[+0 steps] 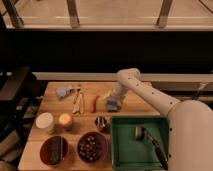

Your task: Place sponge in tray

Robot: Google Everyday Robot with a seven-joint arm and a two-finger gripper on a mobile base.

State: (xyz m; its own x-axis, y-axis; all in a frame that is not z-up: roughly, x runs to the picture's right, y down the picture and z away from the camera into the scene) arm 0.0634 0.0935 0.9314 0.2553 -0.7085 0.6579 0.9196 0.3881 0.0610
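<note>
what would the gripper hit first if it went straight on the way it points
Most likely the sponge, which lies just below the gripper on the table; depth is hard to judge.
</note>
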